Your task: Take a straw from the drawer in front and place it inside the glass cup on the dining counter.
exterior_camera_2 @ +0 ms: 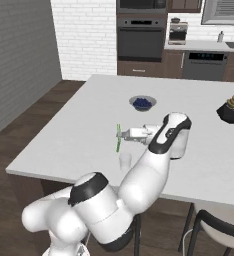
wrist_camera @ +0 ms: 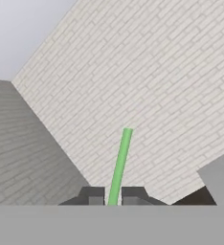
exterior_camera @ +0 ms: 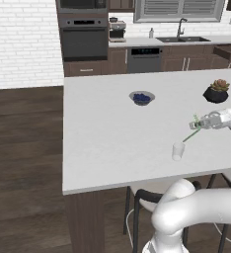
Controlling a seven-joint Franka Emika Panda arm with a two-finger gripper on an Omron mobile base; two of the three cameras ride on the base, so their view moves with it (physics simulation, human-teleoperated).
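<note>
While clamping the straw (exterior_camera: 191,134), the claw (exterior_camera: 196,124) hovers above the glass cup (exterior_camera: 177,150).

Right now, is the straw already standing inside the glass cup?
No; the tool holds the straw above the dining counter, with the glass cup empty below it.

I see the straw (exterior_camera: 191,134), thin and bright green, pinched between the closed fingers of the gripper (exterior_camera: 196,124) and held in the air, tilted, its lower end just above the glass cup (exterior_camera: 178,150). The cup is 1 small clear tumbler, upright, near the front edge of the white-topped dining counter (exterior_camera: 102,138). In the hand view the straw sticks out straight between the tips.
</note>
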